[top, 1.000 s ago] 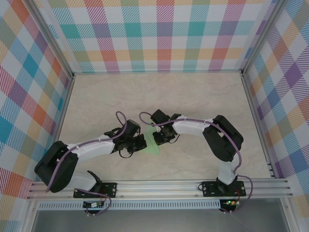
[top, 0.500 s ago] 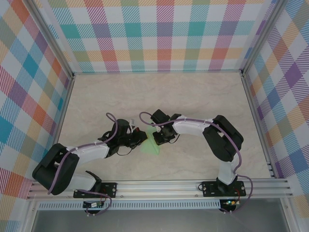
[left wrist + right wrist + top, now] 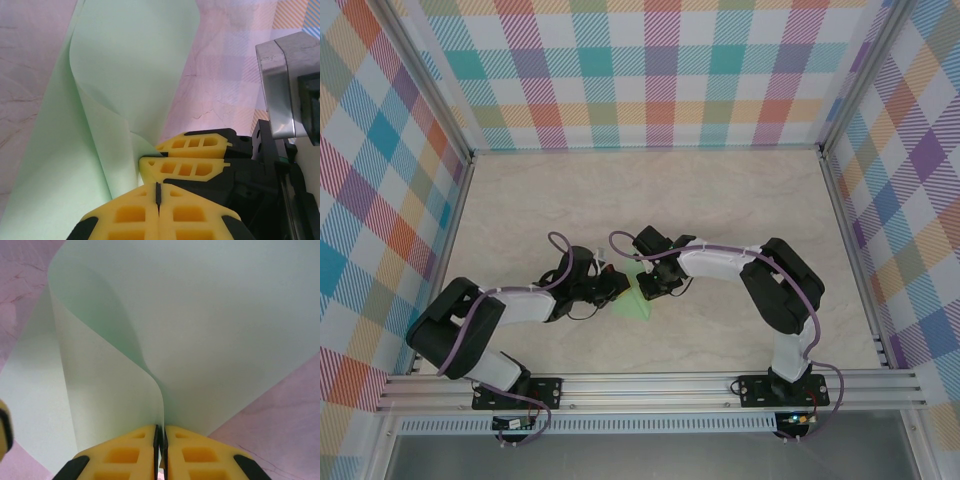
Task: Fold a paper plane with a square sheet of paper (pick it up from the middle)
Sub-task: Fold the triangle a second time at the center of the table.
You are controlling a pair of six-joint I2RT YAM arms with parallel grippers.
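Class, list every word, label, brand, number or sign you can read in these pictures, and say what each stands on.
None: there is no readable text.
The square sheet of paper is plain.
The checked walls carry pattern only.
The small lit board on the near rail is too small to show any print.

Standing here I count one square sheet of paper [image 3: 210,330], one table [image 3: 740,190], and two yellow-fingered grippers: the left gripper [image 3: 158,186] and the right gripper [image 3: 161,429].
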